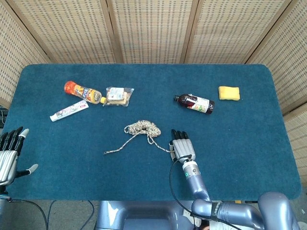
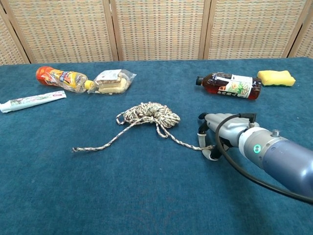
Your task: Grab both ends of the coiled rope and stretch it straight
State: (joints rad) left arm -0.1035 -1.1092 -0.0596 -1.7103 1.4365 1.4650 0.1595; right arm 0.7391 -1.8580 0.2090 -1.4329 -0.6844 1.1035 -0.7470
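The speckled rope (image 1: 142, 128) (image 2: 148, 114) lies coiled at the middle of the blue table (image 1: 240, 143). Its left tail runs out to a loose end (image 1: 106, 152) (image 2: 74, 149). Its right tail runs to an end (image 2: 208, 147) under my right hand (image 1: 182, 147) (image 2: 220, 132). That hand is lowered over this end, with a finger and the thumb on either side of it and a gap still between them. My left hand (image 1: 8, 155) hangs with fingers spread off the table's left front edge, far from the rope, and appears only in the head view.
At the back left lie an orange bottle (image 1: 82, 91) (image 2: 61, 77), a snack packet (image 1: 118, 95) (image 2: 110, 81) and a toothpaste tube (image 1: 69, 110) (image 2: 32, 101). A brown bottle (image 1: 194, 103) (image 2: 230, 85) and a yellow sponge (image 1: 229, 93) (image 2: 276, 77) lie at the back right.
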